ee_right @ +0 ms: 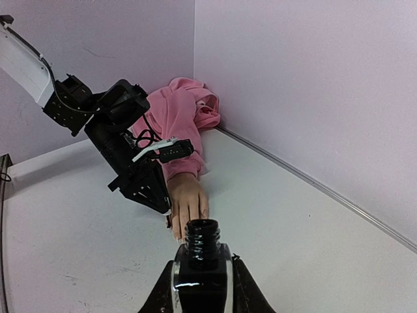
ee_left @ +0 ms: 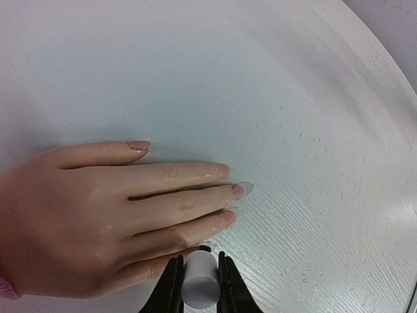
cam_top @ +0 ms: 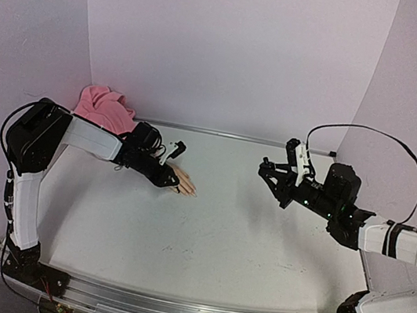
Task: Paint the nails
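Observation:
The beige mannequin hand [ee_left: 98,208] lies flat on the table with its fingers close together, and it also shows in the top view [cam_top: 186,186]. Its pale nails show on the thumb [ee_left: 139,145], middle finger [ee_left: 239,191] and ring finger [ee_left: 229,218]. My left gripper [ee_left: 199,262] is shut on the grey brush cap [ee_left: 200,283]. The cap's dark tip [ee_left: 206,248] sits at the little finger's end, whose nail is hidden. My right gripper [ee_right: 202,277] is shut on the open black polish bottle [ee_right: 202,238] and holds it upright above the table, well right of the hand [ee_right: 187,199].
The pink sleeve [cam_top: 105,106] bunches in the back left corner against the wall. The left arm [ee_right: 124,143] leans over the mannequin's wrist. The right gripper [cam_top: 276,181] hovers at the table's right. A metal rail [cam_top: 168,309] runs along the near edge.

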You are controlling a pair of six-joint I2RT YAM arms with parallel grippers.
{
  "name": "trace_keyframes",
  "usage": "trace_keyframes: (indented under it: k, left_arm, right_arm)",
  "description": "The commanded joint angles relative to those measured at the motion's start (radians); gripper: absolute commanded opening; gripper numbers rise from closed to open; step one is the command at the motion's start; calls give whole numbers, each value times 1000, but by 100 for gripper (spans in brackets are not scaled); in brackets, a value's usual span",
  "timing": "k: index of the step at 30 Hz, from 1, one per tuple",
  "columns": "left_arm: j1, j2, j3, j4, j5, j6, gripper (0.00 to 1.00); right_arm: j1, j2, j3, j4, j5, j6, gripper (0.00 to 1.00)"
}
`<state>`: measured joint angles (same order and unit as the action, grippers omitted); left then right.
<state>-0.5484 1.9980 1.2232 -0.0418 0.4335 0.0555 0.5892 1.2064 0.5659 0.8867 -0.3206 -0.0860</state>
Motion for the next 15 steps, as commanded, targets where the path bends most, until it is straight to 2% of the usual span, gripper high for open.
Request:
trace_keyframes:
  k: [1,15]
  left_arm:
    - [7,7,17,36,10,15,0]
    - [5,17,19,36,28,12,0]
  right_arm:
    - [-6,-5,29,69,-17,6,0]
    - [-8,-7,26,72,-18,9,0]
